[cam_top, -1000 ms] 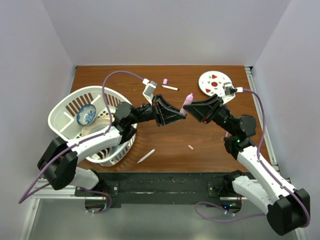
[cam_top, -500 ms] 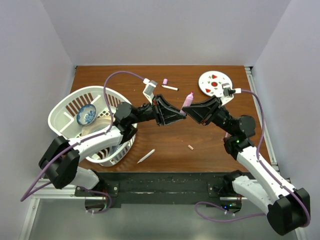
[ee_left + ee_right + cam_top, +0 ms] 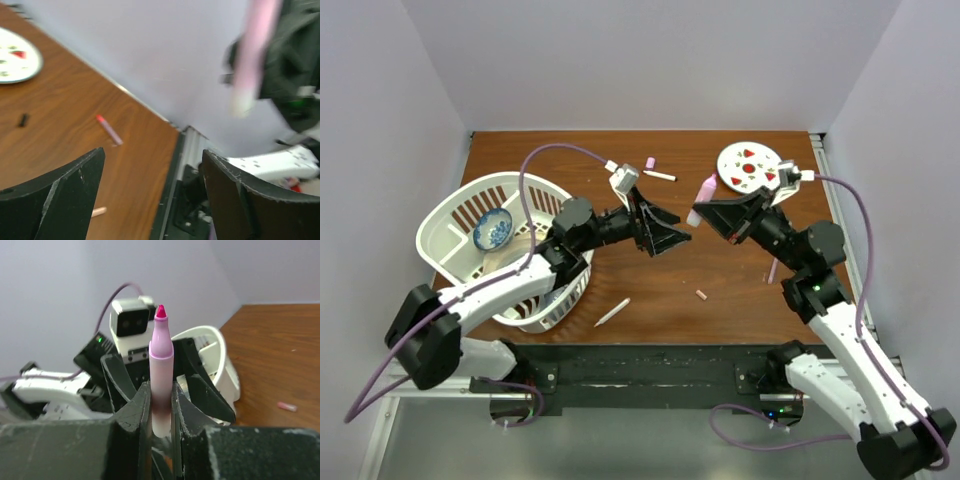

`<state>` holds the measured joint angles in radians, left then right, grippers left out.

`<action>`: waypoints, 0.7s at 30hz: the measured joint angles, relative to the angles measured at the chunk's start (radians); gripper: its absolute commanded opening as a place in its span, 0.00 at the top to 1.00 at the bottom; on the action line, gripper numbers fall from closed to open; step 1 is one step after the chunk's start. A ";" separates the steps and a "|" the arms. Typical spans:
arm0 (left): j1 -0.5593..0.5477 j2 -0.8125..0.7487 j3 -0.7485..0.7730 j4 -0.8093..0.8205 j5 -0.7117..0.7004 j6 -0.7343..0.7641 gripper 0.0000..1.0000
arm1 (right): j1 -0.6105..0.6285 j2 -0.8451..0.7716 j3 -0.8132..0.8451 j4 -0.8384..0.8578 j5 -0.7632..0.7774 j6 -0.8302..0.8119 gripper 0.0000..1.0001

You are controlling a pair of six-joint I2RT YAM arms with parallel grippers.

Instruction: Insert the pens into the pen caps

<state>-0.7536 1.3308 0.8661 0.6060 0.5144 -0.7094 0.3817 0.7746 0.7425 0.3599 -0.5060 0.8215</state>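
My right gripper [image 3: 707,212] [image 3: 161,386] is shut on a pink-lilac pen [image 3: 703,198] [image 3: 161,365], held upright above the table with its bare magenta tip up. My left gripper [image 3: 677,229] [image 3: 152,154] stands open and empty just left of that pen [image 3: 254,50], not touching it. A white pen [image 3: 612,312] lies near the front edge and another white pen [image 3: 660,175] at the back beside a pink cap [image 3: 650,162]. A peach cap [image 3: 701,295] [image 3: 99,212] lies mid-table. A lilac pen with a red end [image 3: 772,270] [image 3: 109,129] lies by the right arm. A tiny black cap [image 3: 22,120] sits near the plate.
A white laundry basket [image 3: 448,215] [image 3: 226,365] holding a blue patterned bowl [image 3: 493,229] stands at the left under my left arm. A round white plate with red spots [image 3: 732,158] [image 3: 31,56] sits at the back right. Grey walls close in the table on three sides.
My left gripper has opened and sunk a little, letting go of the pink-lilac pen. My right gripper has carried the pen slightly up and right.
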 measured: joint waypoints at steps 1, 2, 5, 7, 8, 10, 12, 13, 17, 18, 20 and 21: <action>0.000 -0.017 0.014 -0.069 -0.048 0.037 0.16 | 0.000 -0.018 0.038 -0.068 0.045 -0.022 1.00; 0.000 -0.028 0.034 -0.134 -0.095 0.076 0.16 | 0.000 -0.038 0.069 -0.127 0.089 -0.039 1.00; 0.001 -0.031 0.127 -0.311 -0.274 0.187 0.18 | 0.000 -0.096 0.111 -0.253 0.190 -0.076 1.00; 0.004 0.003 0.224 -0.423 -0.393 0.256 0.21 | 0.000 -0.124 0.117 -0.309 0.217 -0.094 1.00; 0.007 0.034 0.284 -0.465 -0.445 0.290 0.22 | 0.000 -0.129 0.120 -0.335 0.225 -0.103 1.00; 0.015 0.116 0.415 -0.553 -0.533 0.342 0.23 | 0.000 -0.129 0.122 -0.381 0.228 -0.119 1.00; 0.024 0.227 0.566 -0.620 -0.613 0.396 0.24 | 0.000 -0.132 0.122 -0.439 0.228 -0.135 1.00; 0.029 0.302 0.661 -0.674 -0.655 0.423 0.25 | 0.000 -0.136 0.122 -0.466 0.229 -0.142 1.00; 0.046 0.560 0.948 -0.810 -0.753 0.494 0.30 | 0.000 -0.182 0.103 -0.506 0.229 -0.148 1.00; 0.048 0.613 1.004 -0.834 -0.770 0.505 0.30 | 0.000 -0.196 0.098 -0.513 0.229 -0.148 1.00; 0.058 0.740 1.127 -0.893 -0.800 0.531 0.30 | 0.000 -0.223 0.098 -0.523 0.228 -0.148 1.00; 0.064 0.794 1.170 -0.913 -0.811 0.540 0.30 | 0.000 -0.235 0.098 -0.523 0.228 -0.148 1.00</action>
<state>-0.6895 2.1250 2.0365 -0.3073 -0.2970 -0.1692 0.3813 0.5400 0.8402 -0.1631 -0.2783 0.6731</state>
